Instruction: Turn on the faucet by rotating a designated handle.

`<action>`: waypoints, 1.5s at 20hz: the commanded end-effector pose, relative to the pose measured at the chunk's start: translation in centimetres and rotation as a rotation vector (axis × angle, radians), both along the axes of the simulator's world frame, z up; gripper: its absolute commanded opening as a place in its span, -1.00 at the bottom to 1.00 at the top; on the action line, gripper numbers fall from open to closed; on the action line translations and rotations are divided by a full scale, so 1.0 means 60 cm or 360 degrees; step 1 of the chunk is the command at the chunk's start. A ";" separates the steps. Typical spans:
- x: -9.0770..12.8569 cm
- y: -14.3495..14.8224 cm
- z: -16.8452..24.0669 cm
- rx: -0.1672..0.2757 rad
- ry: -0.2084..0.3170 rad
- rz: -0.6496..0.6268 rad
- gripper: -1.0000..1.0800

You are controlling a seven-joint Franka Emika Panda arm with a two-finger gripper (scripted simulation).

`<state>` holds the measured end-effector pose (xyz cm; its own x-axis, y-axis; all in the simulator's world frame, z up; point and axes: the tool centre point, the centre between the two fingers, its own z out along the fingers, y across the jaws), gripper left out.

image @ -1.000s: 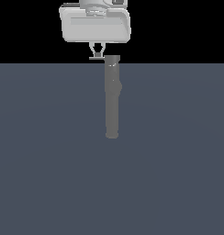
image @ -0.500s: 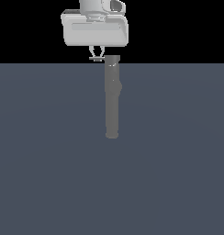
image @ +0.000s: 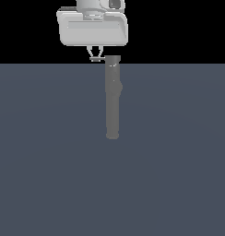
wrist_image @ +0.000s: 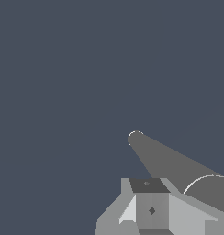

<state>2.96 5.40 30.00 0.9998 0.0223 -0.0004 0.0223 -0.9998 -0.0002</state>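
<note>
The grey faucet (image: pixel 112 99) lies lengthwise on the bare table (image: pixel 45 161), its far capped end just right of the claw (image: pixel 96 58), whose fingertips nearly meet, apparently closed; the handle is a thin light grey rod at the claw.

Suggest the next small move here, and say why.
Probably a short push toward the exterior camera: the white boxy gripper sits at the thin light grey handle rod, beside the cap of the long matte grey faucet column. Contact cannot be confirmed.
</note>
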 end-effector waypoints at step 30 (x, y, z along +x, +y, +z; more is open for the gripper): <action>-0.110 -0.057 0.000 0.0001 -0.0012 0.0003 -1.00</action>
